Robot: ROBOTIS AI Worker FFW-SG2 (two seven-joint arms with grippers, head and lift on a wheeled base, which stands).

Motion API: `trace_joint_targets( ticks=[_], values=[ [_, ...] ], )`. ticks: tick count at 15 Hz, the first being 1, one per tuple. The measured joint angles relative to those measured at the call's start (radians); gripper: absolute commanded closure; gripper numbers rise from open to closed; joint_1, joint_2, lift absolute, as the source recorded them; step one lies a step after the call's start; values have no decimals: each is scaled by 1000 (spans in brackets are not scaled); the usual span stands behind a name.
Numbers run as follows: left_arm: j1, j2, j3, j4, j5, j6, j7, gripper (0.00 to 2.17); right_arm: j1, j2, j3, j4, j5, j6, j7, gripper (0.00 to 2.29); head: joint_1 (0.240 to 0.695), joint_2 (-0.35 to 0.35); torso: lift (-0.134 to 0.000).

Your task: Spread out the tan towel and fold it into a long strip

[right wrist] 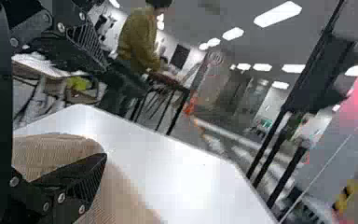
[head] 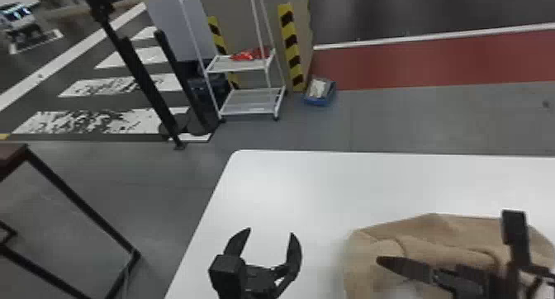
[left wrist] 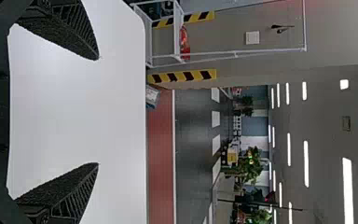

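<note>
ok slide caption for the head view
Left gripper open above the white table, right gripper over the rumpled tan towel

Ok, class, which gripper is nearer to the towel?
Right. The right gripper is at the towel, overlapping it in the head view; the left gripper is off to the towel's left, above the table, with white tabletop between them.

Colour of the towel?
Tan, a light brown; it shows best in the head view, where the towel lies on the white table.
</note>
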State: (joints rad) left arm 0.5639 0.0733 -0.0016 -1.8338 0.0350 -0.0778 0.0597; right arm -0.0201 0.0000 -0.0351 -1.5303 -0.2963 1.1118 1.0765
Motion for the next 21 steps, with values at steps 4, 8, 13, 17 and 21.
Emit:
trace_joint_targets(
  ticks=[4,8,13,17,21],
  values=[
    [5,0,2,1,1,-2,0,70,39,0,-67,-147,73,123,-33,46,695,306,0],
    [4,0,3,1,2,-2,0,70,94,-17,-149,-262,274,12,-14,100,695,193,0],
    [0,0,3,1,3,-1,-1,70,100,-89,-202,-256,436,-65,182,181,695,103,0],
    [0,0,3,2,2,0,-1,70,29,-133,-193,-177,588,-146,286,191,695,72,0],
    [1,0,3,3,3,0,-3,70,11,-189,-168,-153,720,-283,286,194,695,5,0]
  ],
)
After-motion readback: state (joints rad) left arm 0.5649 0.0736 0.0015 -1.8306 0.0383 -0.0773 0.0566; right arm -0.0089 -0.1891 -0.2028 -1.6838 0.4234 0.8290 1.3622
